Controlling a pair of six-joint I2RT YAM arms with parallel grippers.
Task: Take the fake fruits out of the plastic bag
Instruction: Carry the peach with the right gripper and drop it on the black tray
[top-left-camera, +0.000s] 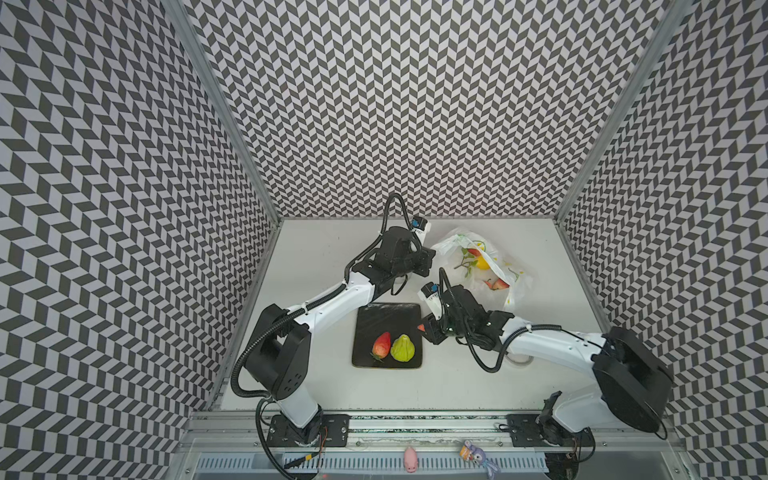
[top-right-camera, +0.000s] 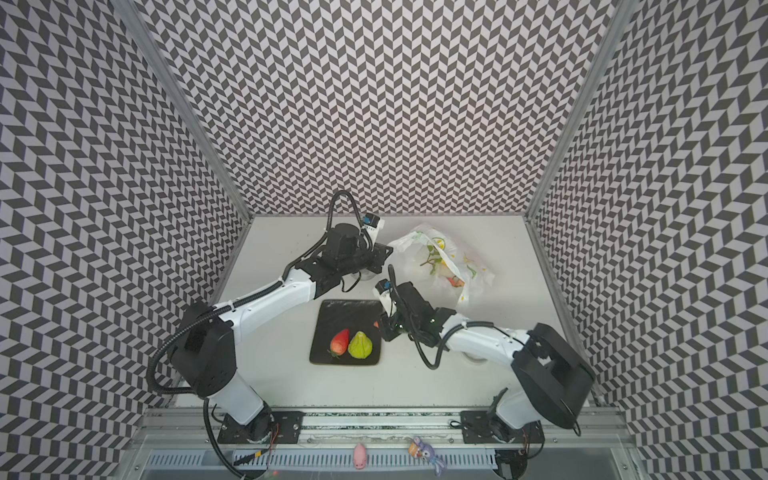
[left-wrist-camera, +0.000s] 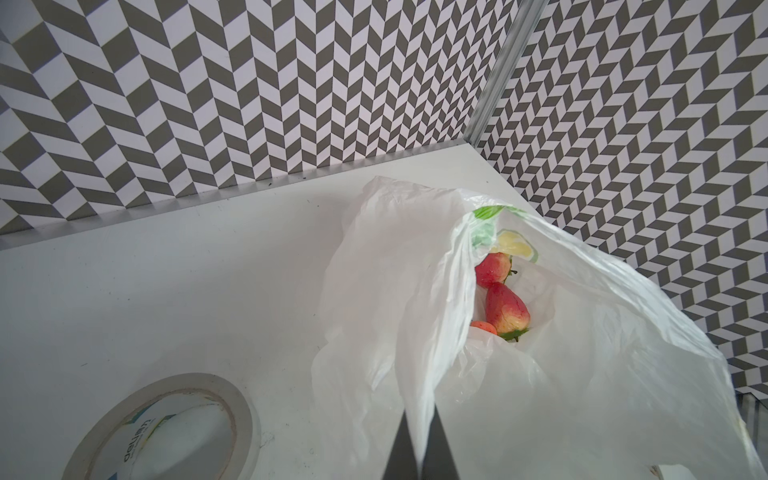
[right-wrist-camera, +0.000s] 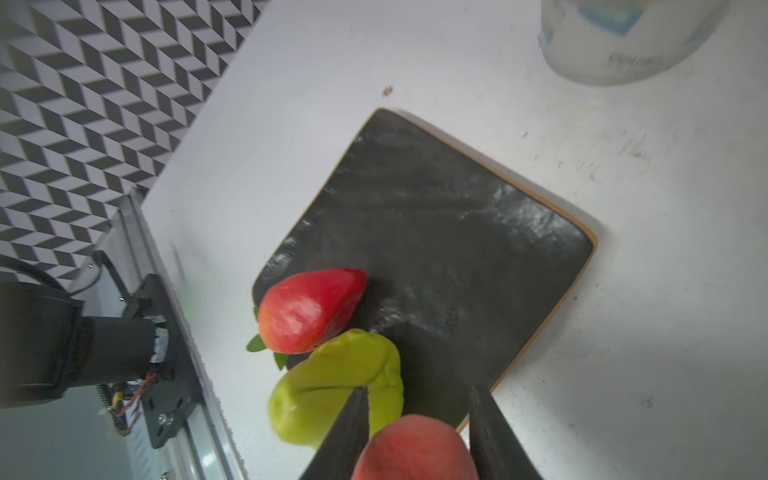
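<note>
**A:** Where are the fruits?

**B:** A red strawberry (right-wrist-camera: 309, 309) and the green pear-shaped fruit (right-wrist-camera: 332, 386) lie touching on the black square plate (right-wrist-camera: 457, 208); the others, save one in the right gripper, sit in the plastic bag (left-wrist-camera: 395, 270), beyond the plate toward the far wall; two more strawberries (left-wrist-camera: 505, 309) show through its mouth, and a top view shows a yellow lemon-like fruit (top-left-camera: 482, 262).

**A:** And the grippers?

**B:** The left gripper (left-wrist-camera: 419, 419) has its fingers pressed together on a fold of the bag's rim, holding the mouth up; the right gripper (right-wrist-camera: 418, 399), fingers narrowly parted, clamps a pink-orange round fruit (right-wrist-camera: 415, 449) over the plate's edge, just beside the pear shape.

**A:** How will they handle?

**B:** Light and hollow, I'd judge; glossy, so slippery; stiff enough for a firm pinch. Take each across its widest middle; a strawberry gripped near its tapered tip would likely squirt out.

**A:** The bag?

**B:** Thin, soft, crinkly; it would probably slump shut if let go; hold it by the rim or a handle, never the middle.
</note>
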